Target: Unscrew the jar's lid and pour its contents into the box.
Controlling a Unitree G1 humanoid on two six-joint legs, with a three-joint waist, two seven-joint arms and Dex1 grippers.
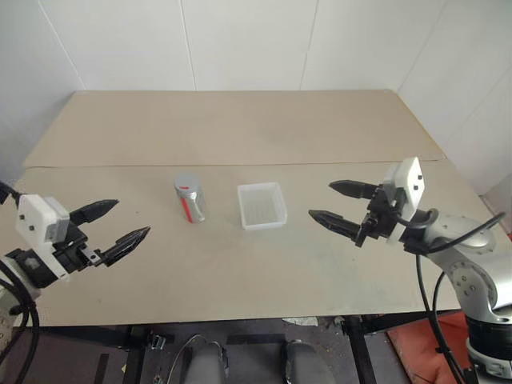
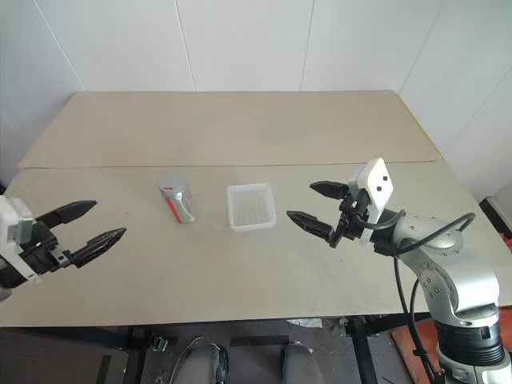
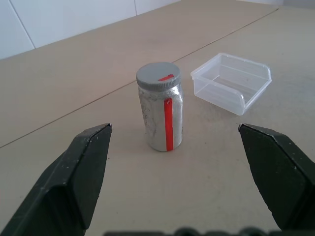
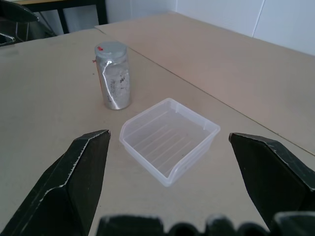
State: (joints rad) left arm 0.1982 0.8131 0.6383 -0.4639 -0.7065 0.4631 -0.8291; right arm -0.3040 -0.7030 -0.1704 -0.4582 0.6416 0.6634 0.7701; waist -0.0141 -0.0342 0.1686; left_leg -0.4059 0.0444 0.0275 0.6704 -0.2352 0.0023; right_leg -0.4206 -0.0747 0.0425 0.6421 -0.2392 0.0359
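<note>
From the head views, the jar (image 1: 190, 198) stands upright on the table (image 1: 240, 128) with its lid (image 1: 186, 182) on, just left of the empty box (image 1: 262, 205), both set between the arms for reach. The left wrist view has the left gripper (image 3: 182, 172) spread wide and empty, lined up on the jar, likely to steady it. The right wrist view shows the right gripper (image 4: 167, 179) equally wide and empty, facing the box.

Beige table (image 1: 240, 272): jar (image 1: 190, 198) upright, lid (image 1: 186, 182) on; box (image 1: 262, 205) just beside.
</note>
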